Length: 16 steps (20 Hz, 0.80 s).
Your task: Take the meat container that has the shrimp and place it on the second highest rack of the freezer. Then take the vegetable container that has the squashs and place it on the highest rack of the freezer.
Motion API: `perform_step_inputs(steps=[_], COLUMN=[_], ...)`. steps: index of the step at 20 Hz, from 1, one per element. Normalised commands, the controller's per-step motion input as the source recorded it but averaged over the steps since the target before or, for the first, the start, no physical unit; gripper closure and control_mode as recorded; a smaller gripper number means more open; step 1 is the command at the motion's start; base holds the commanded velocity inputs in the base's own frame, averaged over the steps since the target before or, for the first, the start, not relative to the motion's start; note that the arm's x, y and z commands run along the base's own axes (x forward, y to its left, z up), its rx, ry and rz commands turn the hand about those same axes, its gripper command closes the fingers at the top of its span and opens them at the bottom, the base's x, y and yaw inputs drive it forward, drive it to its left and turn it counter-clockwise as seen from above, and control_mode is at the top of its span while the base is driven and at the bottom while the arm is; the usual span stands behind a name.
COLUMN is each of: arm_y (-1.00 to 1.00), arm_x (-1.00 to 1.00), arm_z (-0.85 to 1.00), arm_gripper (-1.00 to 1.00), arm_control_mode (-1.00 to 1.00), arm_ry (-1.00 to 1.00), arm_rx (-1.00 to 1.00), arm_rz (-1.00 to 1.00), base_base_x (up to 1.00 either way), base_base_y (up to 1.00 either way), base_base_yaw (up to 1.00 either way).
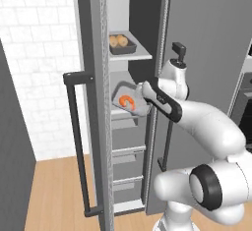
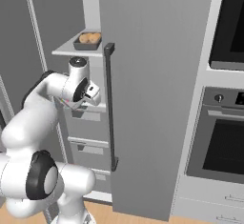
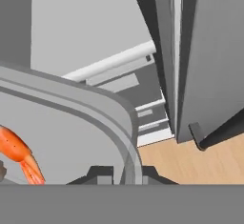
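Meat container [image 1: 129, 101] in clamped tool [image 3: 121, 174].

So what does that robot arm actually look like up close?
The arm is glossy white with rounded, bulging segments, dark grey rings and caps at its joints and a dark band near the wrist. Its gripper ends in two small dark finger tips. No loose cables or lettering are visible.

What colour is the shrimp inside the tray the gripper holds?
Orange-red; the shrimp shows best in the left base view, curled in its light-grey tray.

The claw [image 3: 125, 174] pinches the meat container's [image 3: 86, 108] rim; the shrimp [image 3: 19, 154] lies inside, freezer [image 3: 190, 51] door edge and wooden floor [image 3: 190, 163] beyond.
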Motion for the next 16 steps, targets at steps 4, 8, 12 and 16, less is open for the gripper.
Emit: perform_step_inputs(steps=[4, 8, 12, 16], arm_y=[0.41, 0.23, 0.22, 0.08], arm_x=[0.33, 0.41, 0.48, 0.4], arm_z=[-0.38, -0.23, -0.1, 0.0], arm_gripper=[1.0, 1.0, 1.0, 1.0], arm_control_mode=[-1.0, -1.0, -1.0, -1.0], arm_ry=[0.0, 0.0, 0.0, 0.0], arm_rx=[0.08, 0.06, 0.1, 0.11], arm_rz=[-0.51, -0.46, -0.4, -0.21], base_base_x=[0.0, 0.0, 0.0, 0.0], base_base_y=[0.0, 0.0, 0.0, 0.0], base_base_yaw=[0.0, 0.0, 0.0, 0.0])
